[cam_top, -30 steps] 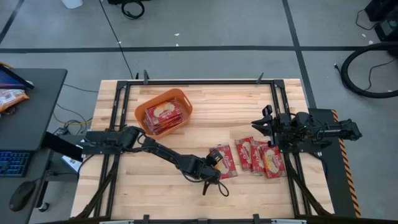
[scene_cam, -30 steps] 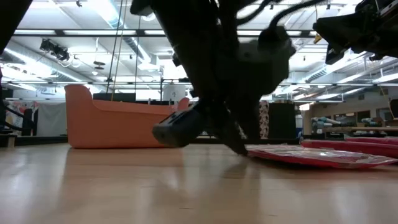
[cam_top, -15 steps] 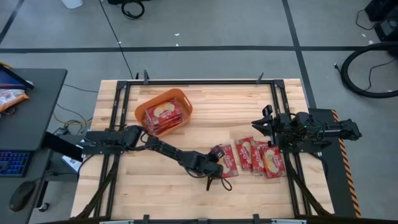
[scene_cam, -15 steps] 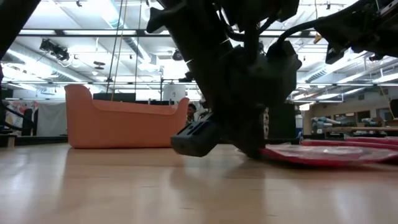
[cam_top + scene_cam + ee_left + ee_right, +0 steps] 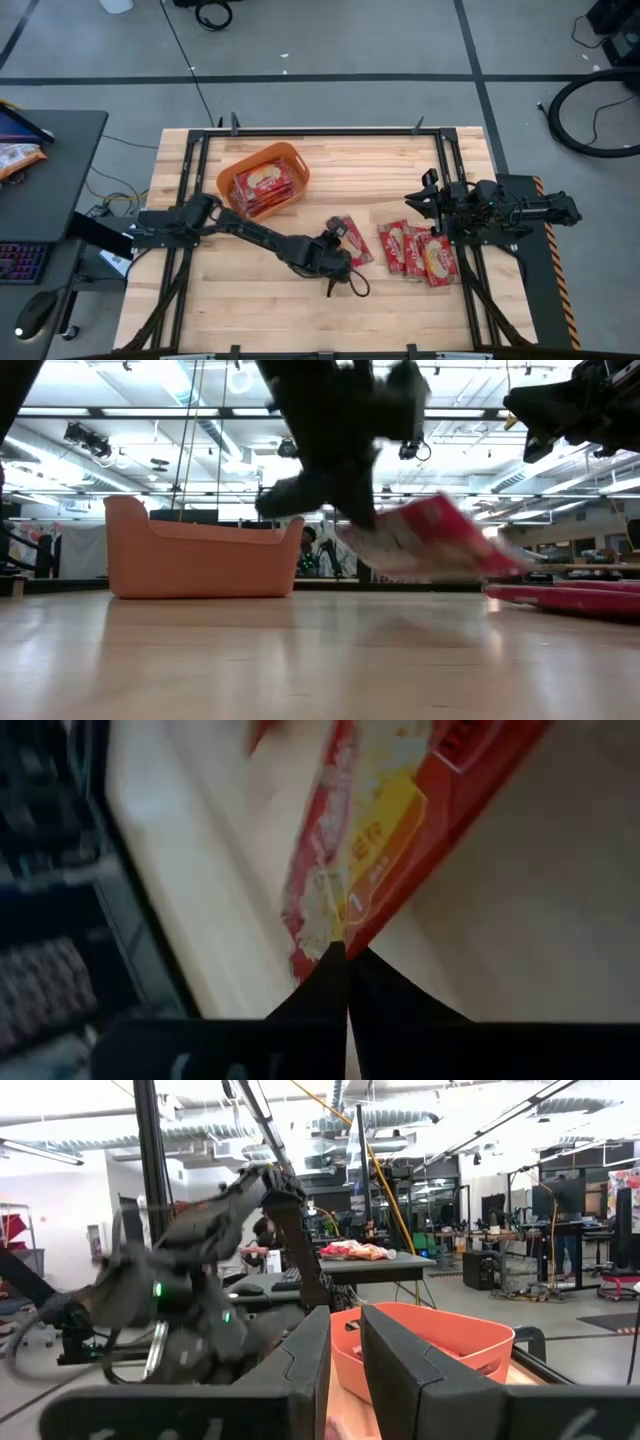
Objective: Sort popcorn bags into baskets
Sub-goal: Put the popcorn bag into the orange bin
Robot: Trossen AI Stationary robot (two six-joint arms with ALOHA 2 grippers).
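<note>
Left claw (image 5: 338,243) sits mid-table with its fingers pinched on the corner of one bag (image 5: 350,240), and that bag is tilted up clear of the table (image 5: 400,300) in the low view (image 5: 430,545). Just to the claw's right, three more bags (image 5: 418,253) lie flat on the wood, overlapping each other. Up and to the claw's left, well apart from it, is the basket (image 5: 228,180) with bags (image 5: 264,184) inside. Right claw (image 5: 415,200) hangs over the table's right part, just behind the flat bags.

The left gripper (image 5: 338,247) has lifted one popcorn bag (image 5: 347,240) off the table.
</note>
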